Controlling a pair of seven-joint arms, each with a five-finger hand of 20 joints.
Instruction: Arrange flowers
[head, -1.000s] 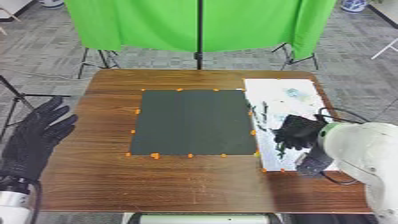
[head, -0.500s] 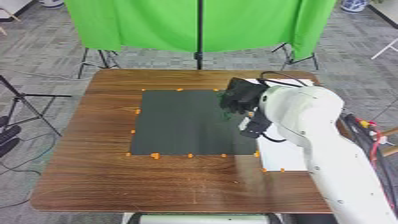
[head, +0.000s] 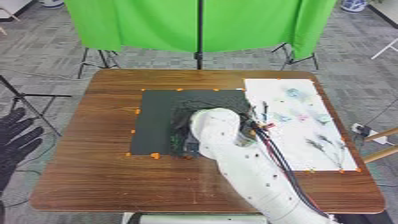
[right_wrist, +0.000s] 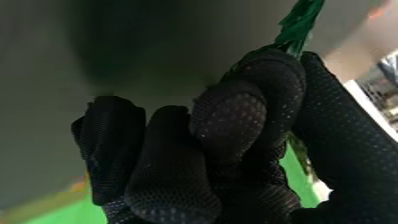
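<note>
Pinching a green sprig (right_wrist: 302, 22) between thumb and curled fingers, the right hand (right_wrist: 169, 165) has its leafy part poking out past the fingertips. Seen from the head, the white right arm (head: 244, 172) rises from the bottom edge and bends over the right half of the dark mat (head: 155, 120), near the middle of the frame. A second ago that hand was low over the white sheet (head: 265, 86) at the right; it then swung to the mat's upper right corner, and is now farther in over the mat. So the sprig has, I judge, been carried from the supply side to the arranging side, and setting it down comes next; whether it touches the mat I cannot tell. With the arm out of the way, the sheet's pale blue flower (head: 293, 93), pink flower (head: 302, 118) and dark thin sprigs (head: 327, 145) lie uncovered, so most of the arranging looks still to do. Letting go calls for care, as fine leaves could cling to the glove and drag. Out at the left edge, the left hand (head: 16, 142) is in sight, its fingers loosely spread, holding nothing.
</note>
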